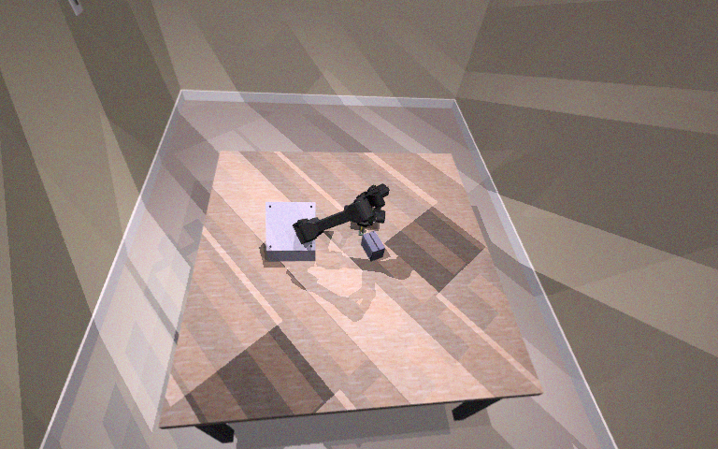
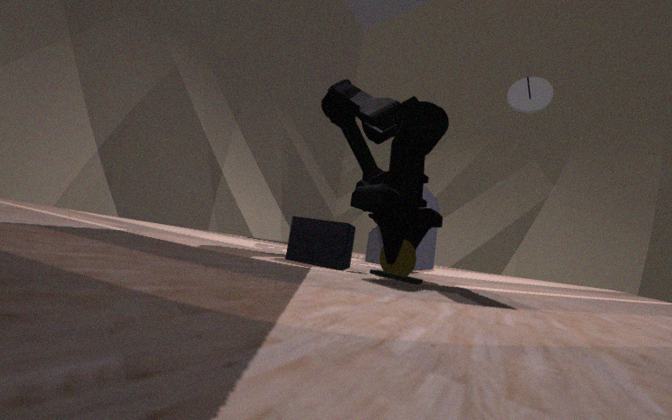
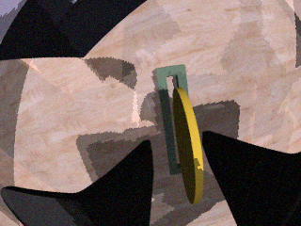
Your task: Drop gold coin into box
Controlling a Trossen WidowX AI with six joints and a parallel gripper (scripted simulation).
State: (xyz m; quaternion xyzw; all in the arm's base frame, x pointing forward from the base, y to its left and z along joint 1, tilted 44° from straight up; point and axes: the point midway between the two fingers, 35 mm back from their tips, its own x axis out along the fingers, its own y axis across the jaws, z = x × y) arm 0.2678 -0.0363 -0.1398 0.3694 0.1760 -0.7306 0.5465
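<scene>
The gold coin (image 3: 188, 145) (image 2: 405, 263) stands on edge in the dark-green holder (image 3: 168, 79) (image 2: 396, 276). My gripper (image 3: 177, 142) (image 2: 395, 255) has come down over the coin, with one dark finger on each side of it. There is a gap between each finger and the coin's faces, so the gripper is open and touches nothing. The grey box (image 1: 373, 245) (image 2: 319, 242) stands close beside the holder, with the slot in its lid showing in the top view.
The arm's white base plate (image 1: 280, 222) sits left of the box and holder. A low pale skirting (image 1: 317, 98) runs along the room's walls around the wooden table (image 1: 344, 343). In the exterior view the base (image 2: 427, 248) rises just behind the coin.
</scene>
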